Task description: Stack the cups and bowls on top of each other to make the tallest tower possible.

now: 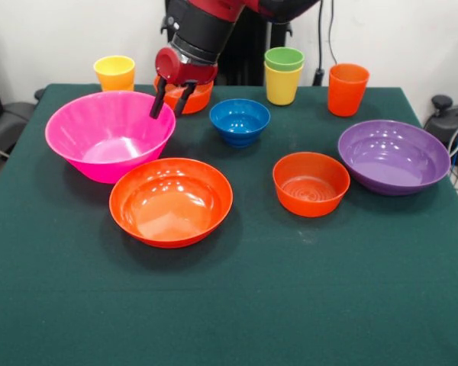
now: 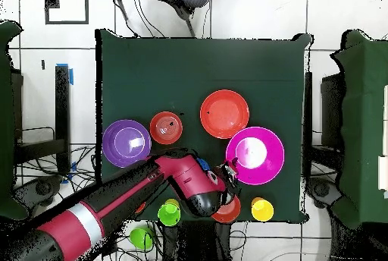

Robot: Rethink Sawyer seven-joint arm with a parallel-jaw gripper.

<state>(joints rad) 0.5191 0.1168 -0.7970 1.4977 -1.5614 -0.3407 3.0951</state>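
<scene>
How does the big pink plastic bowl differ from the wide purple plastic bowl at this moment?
The big pink plastic bowl is deeper and taller-walled; the wide purple plastic bowl is shallower. In the front view the pink one sits at the left beside the wide orange bowl, the purple at the right edge. The gripper hangs at the pink bowl's far rim; the small orange bowl is near the purple. Both are upright, empty and glossy.

Pink bowl, wide orange bowl, blue bowl, purple bowl, all on a dark green tablecloth.
</scene>
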